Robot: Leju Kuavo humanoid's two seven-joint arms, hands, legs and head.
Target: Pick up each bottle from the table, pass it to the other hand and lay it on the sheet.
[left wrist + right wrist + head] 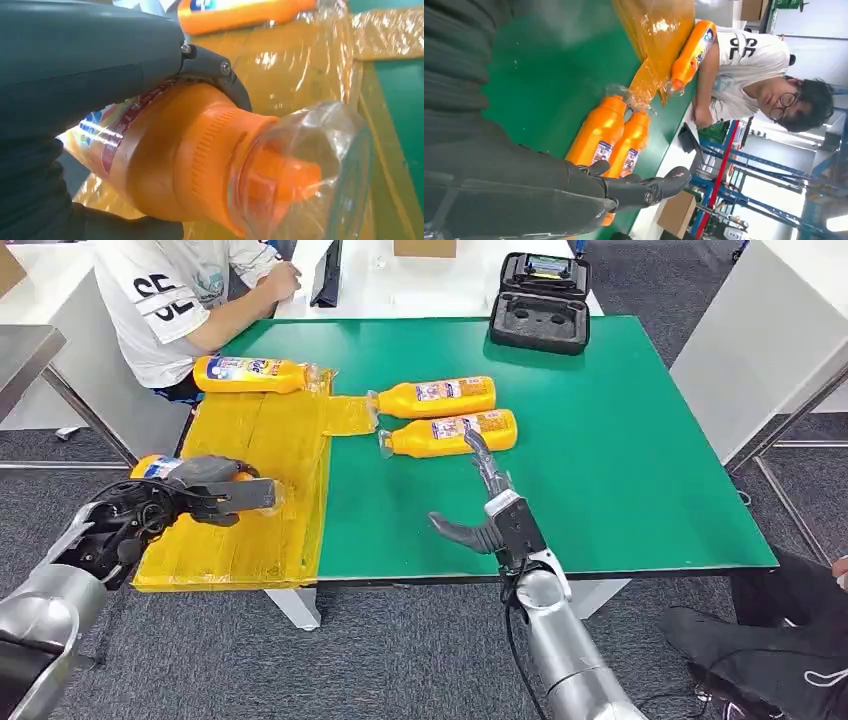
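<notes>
My left hand (205, 489) grips an orange bottle (190, 155) with a clear cap, held over the near part of the yellow sheet (255, 530); the hand (75, 65) wraps its body. Another orange bottle (255, 374) lies at the sheet's far edge. Two more orange bottles (437, 397) (455, 433) lie side by side on the green table (620, 440), caps toward the sheet. My right hand (490, 505) hovers open just in front of the nearer one, fingers spread, holding nothing. In the right wrist view its fingers (644, 187) reach beside that pair of bottles (599, 132).
A person in a white shirt (165, 295) sits at the table's far left corner. An open black case (542, 302) stands at the far edge. A white table (760, 350) is to the right, and a person's dark trouser leg (770, 640) is at lower right.
</notes>
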